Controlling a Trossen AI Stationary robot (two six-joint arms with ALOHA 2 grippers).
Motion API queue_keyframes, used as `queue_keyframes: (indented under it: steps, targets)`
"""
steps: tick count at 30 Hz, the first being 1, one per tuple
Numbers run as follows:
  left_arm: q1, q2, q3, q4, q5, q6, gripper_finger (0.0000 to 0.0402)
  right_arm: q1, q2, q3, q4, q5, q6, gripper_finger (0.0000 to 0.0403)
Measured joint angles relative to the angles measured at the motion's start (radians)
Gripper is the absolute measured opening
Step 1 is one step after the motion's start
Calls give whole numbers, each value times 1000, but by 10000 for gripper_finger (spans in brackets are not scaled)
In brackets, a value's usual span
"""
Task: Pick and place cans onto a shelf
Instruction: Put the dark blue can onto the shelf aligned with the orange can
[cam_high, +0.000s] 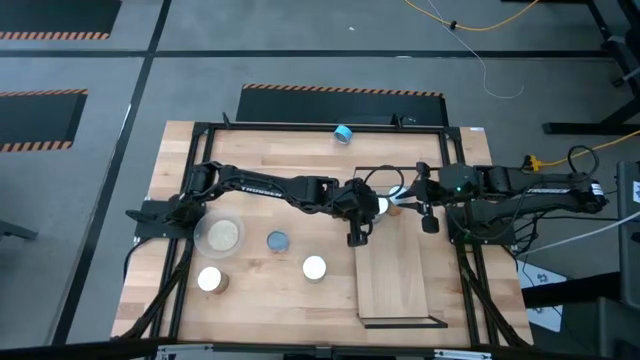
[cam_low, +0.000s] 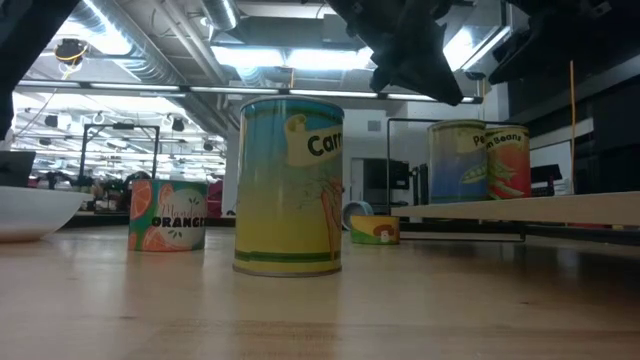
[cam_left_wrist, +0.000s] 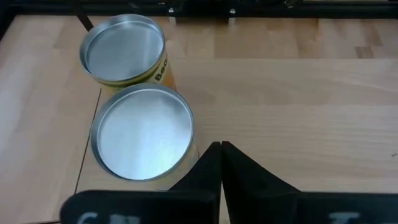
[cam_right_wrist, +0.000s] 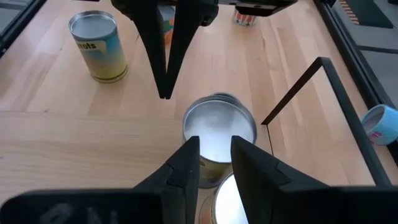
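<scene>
A grey floor with hazard-striped mats is surrounding the plank table (cam_high: 260, 150), and the low view is looking across it into a workshop with ceiling ducts and strip lights. A black frame is running along the table's edges. The shelf (cam_high: 395, 280) is lying on the table's right half, its long side running from the middle toward the near edge, with most of its board bare.

Two cans are standing together at the shelf's far left corner: the near can (cam_left_wrist: 142, 132) and the far can (cam_left_wrist: 123, 50), just beside each other in the left wrist view. The left gripper (cam_high: 358, 237) is hanging over the table just left of the shelf's edge, fingers clenched together on nothing. The right gripper (cam_right_wrist: 214, 163) is hovering above the two cans, its fingers parted and gripping nothing.

On the open left half, a carrot can (cam_high: 314, 268) is standing near the shelf's left edge, a blue-topped can (cam_high: 277, 241) is sitting left of it, and a white-topped can (cam_high: 210, 279) is standing near the front left. A clear dish (cam_high: 220, 235) is sitting beside the left arm's base. A small blue can (cam_high: 343, 133) is lying on its side near the far edge, well apart from the rest. The near front of the table between the carrot can and the edge is bare wood.
</scene>
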Motion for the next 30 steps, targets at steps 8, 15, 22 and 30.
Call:
queue_keyframes:
  steps: [8,15,22,30]
  targets:
    - [5,0,0,-1,-3,0,2,0,18,0,-1,0,-2,97]
    - [16,0,0,-52,0,-1,1,0,18,0,-2,0,-2,97]
    - [13,0,0,-52,4,0,1,0,18,0,-2,0,-2,97]
    - [16,0,0,-52,-8,0,0,0,18,0,-2,0,-2,97]
